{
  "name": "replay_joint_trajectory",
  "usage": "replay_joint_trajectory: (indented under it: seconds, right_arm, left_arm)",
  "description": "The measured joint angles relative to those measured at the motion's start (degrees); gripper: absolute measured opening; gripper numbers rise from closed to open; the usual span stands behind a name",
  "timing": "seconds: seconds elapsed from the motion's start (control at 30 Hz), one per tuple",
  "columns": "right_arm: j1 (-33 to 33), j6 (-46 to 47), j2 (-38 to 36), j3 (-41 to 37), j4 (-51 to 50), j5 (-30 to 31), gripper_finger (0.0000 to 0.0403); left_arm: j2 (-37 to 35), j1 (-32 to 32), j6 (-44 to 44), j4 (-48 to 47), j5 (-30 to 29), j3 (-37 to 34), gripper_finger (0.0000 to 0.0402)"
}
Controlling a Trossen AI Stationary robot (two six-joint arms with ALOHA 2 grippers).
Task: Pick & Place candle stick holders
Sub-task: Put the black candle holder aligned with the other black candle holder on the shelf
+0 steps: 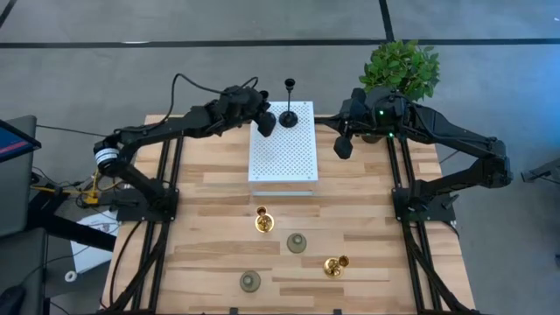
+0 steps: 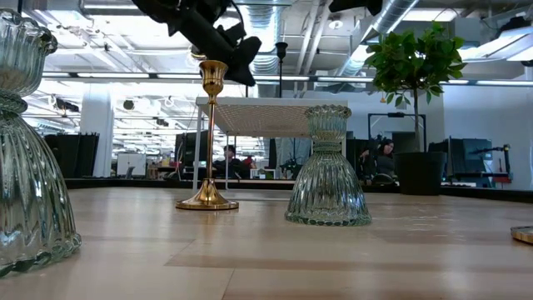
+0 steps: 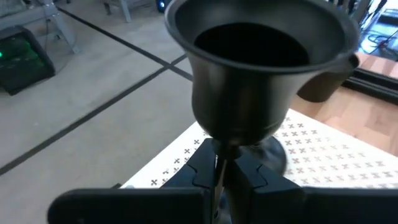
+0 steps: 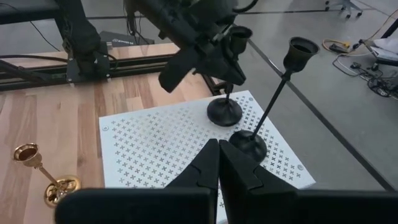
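Note:
Two black candle stick holders with thin stems stand on the white perforated platform [image 1: 282,162] at the table's far middle. One [image 4: 225,111] is at the platform's far left corner, and my left gripper [image 1: 265,122] is shut on it. The other black holder [image 1: 289,107] stands free on its round base [image 4: 249,144] beside it. My right gripper [image 1: 343,145] is shut and empty, just off the platform's right edge. On the near table stand an upright gold holder [image 1: 263,220] and two grey-green holders [image 1: 297,243] [image 1: 250,281]. A second gold holder [image 1: 334,265] stands upright too. My left gripper pinches the black holder's thin stem [image 3: 217,163] between its two fingers, just below the cup [image 3: 255,68]. The fingers come slanting down from the table's left and lie across the stem. The holder is upright, and its round base [image 4: 224,113] looks to be on the platform.
A potted green plant [image 1: 401,70] stands at the far right, behind my right arm. The arms' dark frames [image 1: 166,201] [image 1: 411,206] run along both sides of the table. Bare wood lies between the platform and the near holders.

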Motion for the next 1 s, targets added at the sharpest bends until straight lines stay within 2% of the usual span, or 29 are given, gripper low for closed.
replay_joint_trajectory:
  seconds: [0.57, 0.73, 0.83, 1.0]
  right_arm:
    - [0.00, -0.02, 0.00, -0.02, 0.00, 0.00, 0.0000]
    - [0.00, -0.02, 0.00, -0.02, -0.13, 0.00, 0.0000]
    - [0.00, -0.02, 0.00, -0.02, -0.37, 0.00, 0.0000]
    - [0.00, -0.02, 0.00, -0.02, -0.39, 0.00, 0.0000]
  left_arm:
    - [0.99, 0.31, 0.15, 1.12, -1.84, -0.02, 0.0012]
    - [0.99, 0.33, -1.26, 1.37, -1.84, -0.02, 0.0035]
    - [0.99, 0.33, -1.64, 1.65, 0.06, -0.02, 0.0045]
    - [0.99, 0.33, -2.66, 2.10, 0.85, -0.39, 0.0036]
